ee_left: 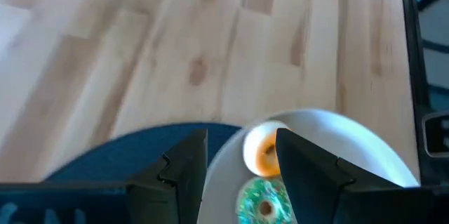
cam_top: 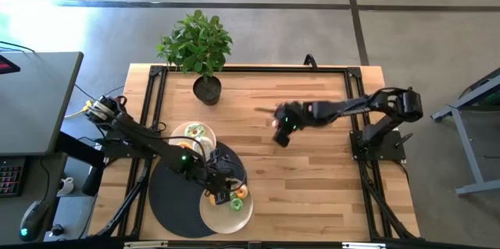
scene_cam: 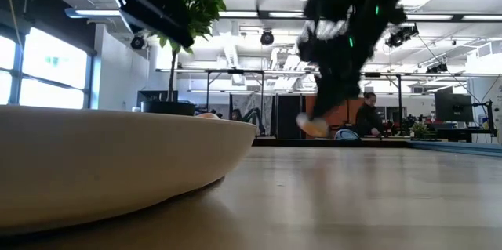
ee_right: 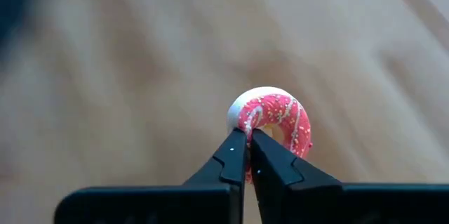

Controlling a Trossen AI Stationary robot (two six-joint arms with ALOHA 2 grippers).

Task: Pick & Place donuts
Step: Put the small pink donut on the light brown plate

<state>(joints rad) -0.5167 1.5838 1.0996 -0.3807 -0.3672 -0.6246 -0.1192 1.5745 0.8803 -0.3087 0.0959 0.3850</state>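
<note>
Right gripper (ee_right: 248,155) pinched shut on the rim of a pink donut (ee_right: 276,122) above mid-table, looks light, stiff, rim grip seems right; left gripper (ee_left: 242,164) spread open over orange donut (ee_left: 261,150) on near white plate (ee_left: 337,140).

I can read no words, labels, brands or numbers anywhere in my views. The far screens and fittings across the room, right side of the low view, are too small and blurred for me to make out.
</note>
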